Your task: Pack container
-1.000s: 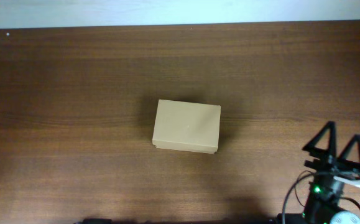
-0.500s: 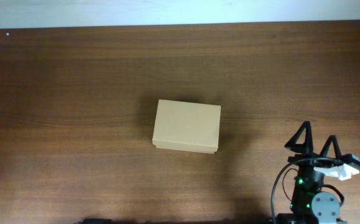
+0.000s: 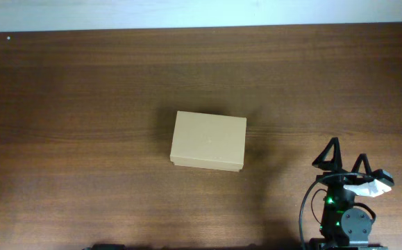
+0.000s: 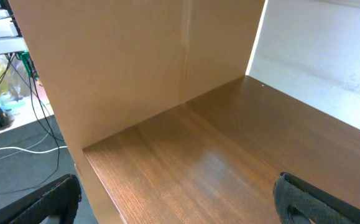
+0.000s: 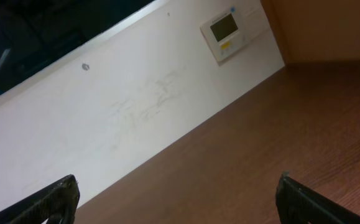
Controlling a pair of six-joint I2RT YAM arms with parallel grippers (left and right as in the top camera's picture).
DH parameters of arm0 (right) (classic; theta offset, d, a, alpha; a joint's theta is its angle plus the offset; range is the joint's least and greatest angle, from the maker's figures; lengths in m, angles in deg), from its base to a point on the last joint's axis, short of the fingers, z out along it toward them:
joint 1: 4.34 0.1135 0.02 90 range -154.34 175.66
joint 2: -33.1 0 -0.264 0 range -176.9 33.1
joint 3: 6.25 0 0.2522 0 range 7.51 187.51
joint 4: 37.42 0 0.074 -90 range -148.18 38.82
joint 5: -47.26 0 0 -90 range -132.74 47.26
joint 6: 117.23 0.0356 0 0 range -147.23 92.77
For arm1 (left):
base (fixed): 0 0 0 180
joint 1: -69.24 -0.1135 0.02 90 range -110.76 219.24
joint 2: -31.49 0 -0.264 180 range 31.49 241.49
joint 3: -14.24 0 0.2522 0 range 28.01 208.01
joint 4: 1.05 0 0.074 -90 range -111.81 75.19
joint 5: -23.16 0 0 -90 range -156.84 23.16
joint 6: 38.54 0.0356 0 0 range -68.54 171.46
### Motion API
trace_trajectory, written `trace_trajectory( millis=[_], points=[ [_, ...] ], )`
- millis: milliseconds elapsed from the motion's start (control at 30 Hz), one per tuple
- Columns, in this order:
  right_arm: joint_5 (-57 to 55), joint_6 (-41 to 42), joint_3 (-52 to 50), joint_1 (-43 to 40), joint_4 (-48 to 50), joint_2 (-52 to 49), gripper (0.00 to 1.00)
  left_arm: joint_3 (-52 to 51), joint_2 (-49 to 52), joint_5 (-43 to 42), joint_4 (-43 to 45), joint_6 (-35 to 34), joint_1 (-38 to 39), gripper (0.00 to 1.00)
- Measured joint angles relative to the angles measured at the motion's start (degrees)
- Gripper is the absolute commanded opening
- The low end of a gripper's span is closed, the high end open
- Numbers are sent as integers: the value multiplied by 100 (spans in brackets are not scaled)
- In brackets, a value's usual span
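We see the light-brown rectangular cardboard container (image 3: 208,141) lying lid-shut near the middle of the dark brown wooden table (image 3: 82,104). The right gripper (image 3: 348,150) sits well apart from it by the near right edge, jaws spread wide and empty. The left gripper (image 4: 180,208) also gapes wide, holding nothing.

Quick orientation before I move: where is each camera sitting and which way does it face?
Overhead: above the table, looking straight down at the closed cardboard box; right gripper, open, at the frame's lower right.
Left wrist: high over the tabletop, facing a tan board and white wall; left gripper open, fingers at bottom corners.
Right wrist: tilted, facing the white wall and a wall control panel; own fingers at bottom corners.
Shared: both wrist views show tabletop and white wall, neither the box.
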Motion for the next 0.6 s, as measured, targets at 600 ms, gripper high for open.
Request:
trace_trajectory(
  millis=[600],
  points=[
    [39,15,-9,-2,-741,0,99,0,0,0,0,0,0,100]
  ],
)
